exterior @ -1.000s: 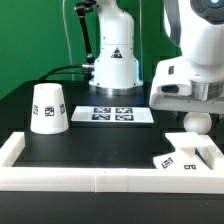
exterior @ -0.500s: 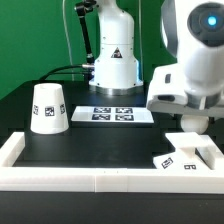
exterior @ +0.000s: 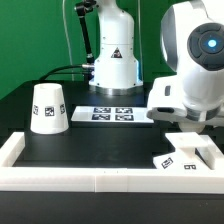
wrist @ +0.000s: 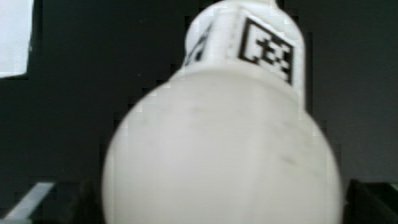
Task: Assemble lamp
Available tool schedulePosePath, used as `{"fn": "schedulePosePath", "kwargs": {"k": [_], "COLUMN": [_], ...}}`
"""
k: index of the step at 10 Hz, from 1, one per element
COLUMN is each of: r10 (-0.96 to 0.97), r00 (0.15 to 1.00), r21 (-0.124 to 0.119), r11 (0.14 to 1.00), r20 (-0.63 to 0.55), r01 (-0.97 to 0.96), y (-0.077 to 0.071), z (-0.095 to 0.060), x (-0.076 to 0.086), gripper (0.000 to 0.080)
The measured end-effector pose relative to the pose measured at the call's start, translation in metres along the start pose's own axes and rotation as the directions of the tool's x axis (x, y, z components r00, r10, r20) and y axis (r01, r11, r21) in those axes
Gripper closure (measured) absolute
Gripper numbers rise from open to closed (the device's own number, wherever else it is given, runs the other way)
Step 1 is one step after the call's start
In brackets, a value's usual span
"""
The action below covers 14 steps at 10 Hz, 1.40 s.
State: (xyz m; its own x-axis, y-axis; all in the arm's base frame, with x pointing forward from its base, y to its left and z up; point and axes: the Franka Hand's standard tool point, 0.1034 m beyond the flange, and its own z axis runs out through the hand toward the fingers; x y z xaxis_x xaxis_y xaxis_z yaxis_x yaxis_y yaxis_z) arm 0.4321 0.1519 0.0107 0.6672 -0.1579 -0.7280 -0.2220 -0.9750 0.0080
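The ball-shaped white bulb (wrist: 222, 140) fills the wrist view, with a black tag on its narrow neck (wrist: 267, 45). My gripper (wrist: 199, 205) is open, one dark finger (wrist: 36, 200) on each side of the bulb's round body. In the exterior view the gripper (exterior: 185, 125) hangs low at the right and partly hides the bulb. The flat square base (exterior: 190, 153) lies just in front of it, its tags facing up. The cone shade (exterior: 48, 107) stands on the black table at the exterior view's left, far from the gripper.
The marker board (exterior: 112, 114) lies at the back middle, in front of the arm's white pedestal (exterior: 112, 62). A raised white rail (exterior: 90, 178) borders the table's front and runs up both sides.
The arm has swung toward the exterior view's left and come down; the bulb that showed below the gripper is now partly covered by it. The jaws have stayed open.
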Motion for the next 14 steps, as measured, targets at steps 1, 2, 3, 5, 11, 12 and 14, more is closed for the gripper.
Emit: {"fn": "schedulePosePath", "kwargs": {"k": [1,2,3,5,11,12,14], "r10": [0.005,0.009,0.014,0.015,0.004,-0.053,-0.084], "r00": [1.0,1.0,1.0,1.0,1.0,0.998,0.995], "r21": [-0.002,-0.004,-0.006,-0.005,-0.002,-0.005,0.029], "r11": [1.0,1.0,1.0,1.0,1.0,0.999,0.996], "r20": [0.007,0.012,0.015,0.014,0.003,-0.014,-0.054], "r01": [-0.005,-0.009,-0.014,-0.015,-0.004,0.053,0.085], "y": [0.002,0.002,0.002,0.002,0.002,0.005,0.018], "z": [0.003,0.006,0.007,0.006,0.002,-0.008,-0.05], "x": [0.0,-0.001,-0.002,-0.001,0.001,0.002,-0.004], "gripper": [0.01,0.01,0.01,0.01,0.0224,0.0224,0.0223]}}
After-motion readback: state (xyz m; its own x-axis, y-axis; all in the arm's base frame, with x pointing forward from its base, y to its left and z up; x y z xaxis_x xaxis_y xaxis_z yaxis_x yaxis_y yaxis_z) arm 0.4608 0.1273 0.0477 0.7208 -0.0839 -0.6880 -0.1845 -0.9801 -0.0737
